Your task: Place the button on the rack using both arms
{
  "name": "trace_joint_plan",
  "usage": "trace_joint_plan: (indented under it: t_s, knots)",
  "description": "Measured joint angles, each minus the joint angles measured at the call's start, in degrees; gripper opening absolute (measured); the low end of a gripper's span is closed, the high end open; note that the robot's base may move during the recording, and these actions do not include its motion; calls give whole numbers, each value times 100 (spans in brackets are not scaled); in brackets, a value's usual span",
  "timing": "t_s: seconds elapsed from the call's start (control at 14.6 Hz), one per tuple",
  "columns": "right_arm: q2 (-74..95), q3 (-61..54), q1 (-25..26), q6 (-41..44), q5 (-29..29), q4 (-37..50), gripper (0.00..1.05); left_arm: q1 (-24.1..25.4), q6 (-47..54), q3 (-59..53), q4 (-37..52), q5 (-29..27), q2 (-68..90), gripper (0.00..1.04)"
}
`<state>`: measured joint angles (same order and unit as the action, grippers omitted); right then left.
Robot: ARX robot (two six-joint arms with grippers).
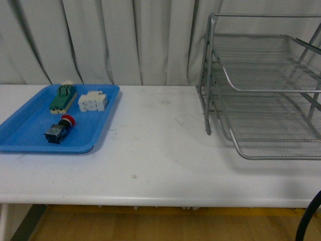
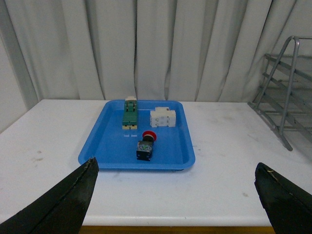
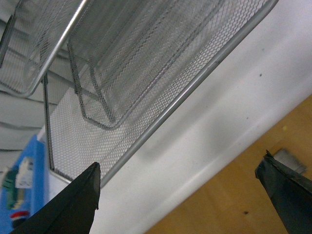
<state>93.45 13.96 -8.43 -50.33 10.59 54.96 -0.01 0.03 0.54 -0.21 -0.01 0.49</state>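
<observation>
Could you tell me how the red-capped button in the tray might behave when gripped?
The button looks small and hard, so probably light and stiff. Its boxy body lies in the blue tray, so rolling seems unlikely. The rounded red cap might slip; flat body sides look safer.

Button [image 1: 59,129] in tray [image 1: 25,125], left of rack [image 1: 266,90]

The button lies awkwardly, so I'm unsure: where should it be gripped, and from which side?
Probably the dark boxy body, from above, jaws across its flat sides. The button lies on its side in the blue tray, red cap toward the curtain, nothing touching it.
</observation>
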Motion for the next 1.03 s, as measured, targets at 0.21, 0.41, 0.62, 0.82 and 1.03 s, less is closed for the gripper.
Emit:
trace_joint_plan:
  t_s: [0.21, 0.41, 0.62, 0.82, 1.03]
  knots:
    - [-1858, -1064, -813, 3257, 487, 1543, 73, 0, -2, 0, 0, -7, 0, 98]
    - [-3373, -1333, -234, 4791, 37, 315, 30, 0, 0, 0, 0, 0, 0, 98]
    - [-5239, -1329, 155, 4992, -343, -1512, 2, 0, 0, 0, 0, 4, 0, 98]
    - [-5998, -1331, 710, 5001, -964, -2260, 2, 0, 0, 0, -2, 2, 0, 98]
    - [-6618, -1333, 874, 4999, -1034, -2750, 2, 0, 0, 0, 2, 0, 0, 98]
